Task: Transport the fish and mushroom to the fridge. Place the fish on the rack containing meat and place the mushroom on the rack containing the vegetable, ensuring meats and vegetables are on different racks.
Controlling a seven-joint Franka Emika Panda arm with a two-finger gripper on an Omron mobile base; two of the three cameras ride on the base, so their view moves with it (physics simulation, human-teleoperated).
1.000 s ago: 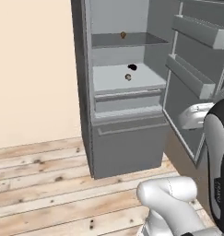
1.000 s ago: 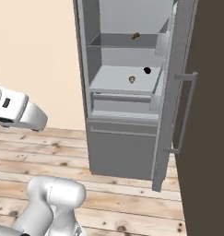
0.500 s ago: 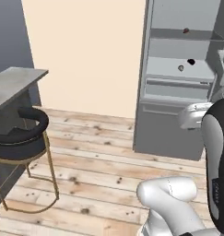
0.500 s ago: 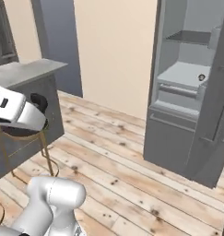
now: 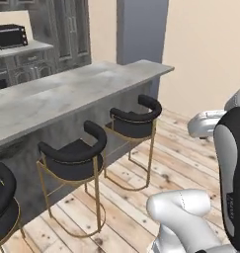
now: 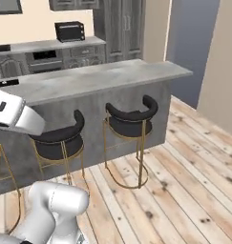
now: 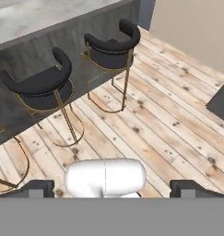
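Left base view: I'm looking at a long grey stone counter (image 5: pixel 67 96) running from lower left toward the middle.
Stools there: three black-cushioned bar stools on thin gold legs are tucked along the counter's near side; the far stool (image 5: pixel 134 123) stands by the counter's end, the middle stool (image 5: pixel 74 158) next to it, and the third (image 5: pixel 3 200) is cut by the left edge.
Back wall: dark grey streaked cabinets (image 5: pixel 67 32) and a black toaster oven (image 5: pixel 9 35) on a rear worktop.
Floor: pale wooden planks (image 5: pixel 176 163) with dark knots, and a beige wall (image 5: pixel 210 49) to the right.
Arm: its white and dark body rises at lower right.

Right base view: the same counter (image 6: pixel 89 78) crosses the middle, with three stools (image 6: pixel 129 124) (image 6: pixel 58 138) in front of it.
Behind: the toaster oven (image 6: pixel 69 31) sits on a grey rear worktop, tall cabinets (image 6: pixel 120 26) beside it.
Arm here: a white link enters at the left edge, the base joint at the bottom.

Hand view: the camera looks down on the plank floor (image 7: pixel 168 106) and three stools (image 7: pixel 111 44) (image 7: pixel 37 83) against the counter's dark front.
Gripper (image 7: pixel 111 186): the two dark fingertips (image 7: pixel 37 188) sit far apart at the bottom corners, spread wide, nothing between them.
Task items: I can't see the fish, the mushroom or the fridge from here, so I can't tell where they are.
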